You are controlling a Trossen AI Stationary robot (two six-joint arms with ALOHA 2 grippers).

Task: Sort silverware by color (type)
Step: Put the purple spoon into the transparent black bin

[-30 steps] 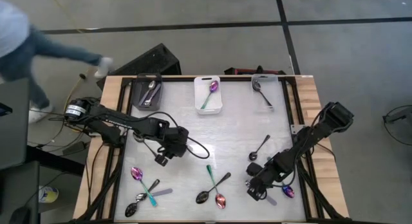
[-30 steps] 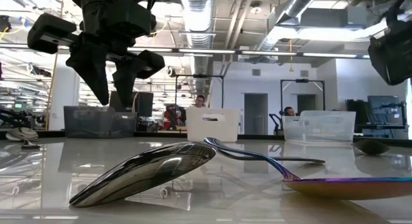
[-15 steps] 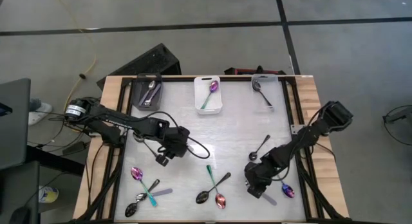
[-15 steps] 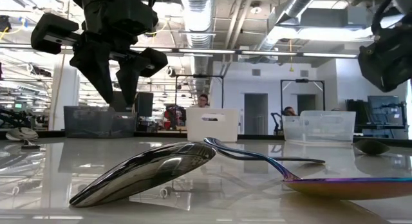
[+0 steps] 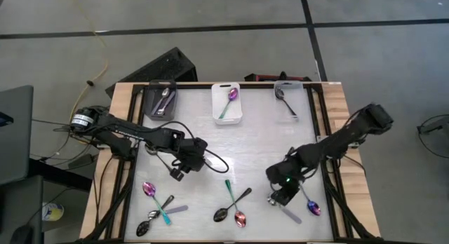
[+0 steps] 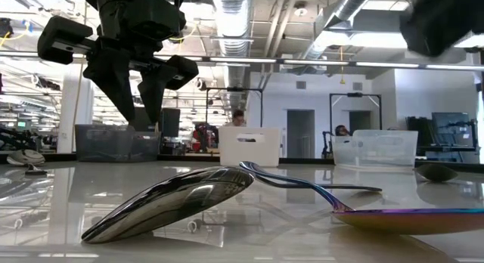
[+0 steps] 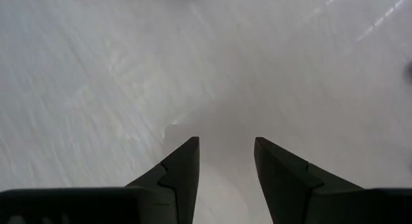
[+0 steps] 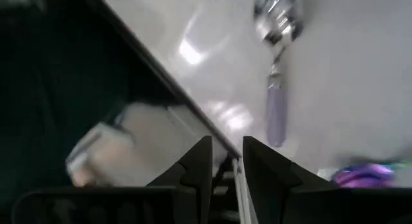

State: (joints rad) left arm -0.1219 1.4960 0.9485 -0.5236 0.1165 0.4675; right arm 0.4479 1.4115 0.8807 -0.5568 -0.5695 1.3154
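Spoons lie in three loose groups along the table's near side. At the near left are a purple spoon (image 5: 149,189) and a black one (image 5: 144,226). Near the middle lie a black spoon (image 5: 222,214) and a pink one (image 5: 240,218). At the near right are a silver spoon with a lilac handle (image 8: 275,108) and a purple spoon (image 5: 313,209). My right gripper (image 5: 279,199) hangs above the lilac-handled spoon, its fingers (image 8: 199,163) a narrow gap apart with nothing between them. My left gripper (image 5: 175,175) hangs open over bare table left of centre.
Three small bins stand along the far edge: a dark one (image 5: 163,100) holding silver spoons, a white one (image 5: 226,104) holding a purple spoon, and a clear one (image 5: 287,98) holding a black spoon. Another black spoon (image 5: 289,154) lies beside my right arm. The table's middle is bare.
My right gripper has risen from just above the near-right spoons and drawn a little toward the table's far edge, tilting more; the spoons stay where they lay. A person at the far left has gone out of view.
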